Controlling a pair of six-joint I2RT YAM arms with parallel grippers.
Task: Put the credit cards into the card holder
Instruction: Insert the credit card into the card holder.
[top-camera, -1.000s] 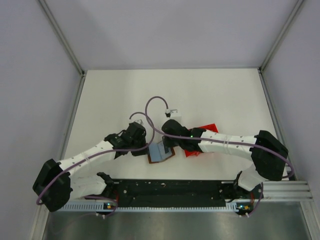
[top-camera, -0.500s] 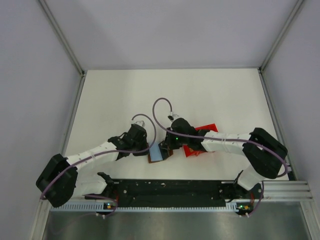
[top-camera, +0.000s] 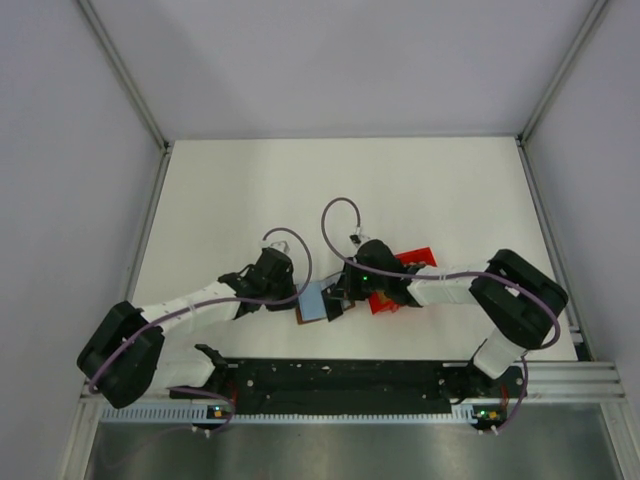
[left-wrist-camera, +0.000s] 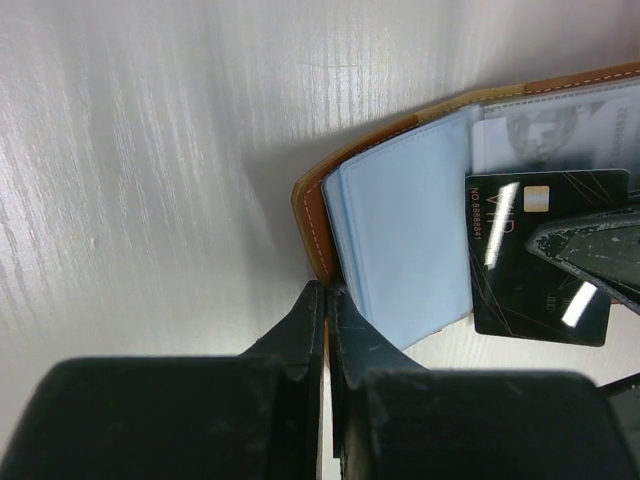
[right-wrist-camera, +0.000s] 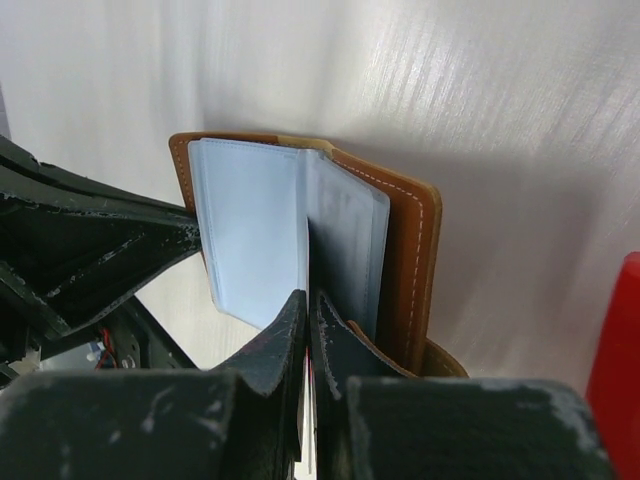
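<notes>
The left hand (left-wrist-camera: 324, 300) has its fingers pressed together on the brown edge of the card holder (left-wrist-camera: 311, 215), which sits open on the white table (left-wrist-camera: 150, 150) between the two arms, its pale blue sleeves (left-wrist-camera: 400, 240) fanned up. A black card (left-wrist-camera: 530, 290) overlaps those sleeves, and the right hand (right-wrist-camera: 308, 310) is pinched tight on it from the other side. A red box (right-wrist-camera: 615, 340) stands just right of the holder.
</notes>
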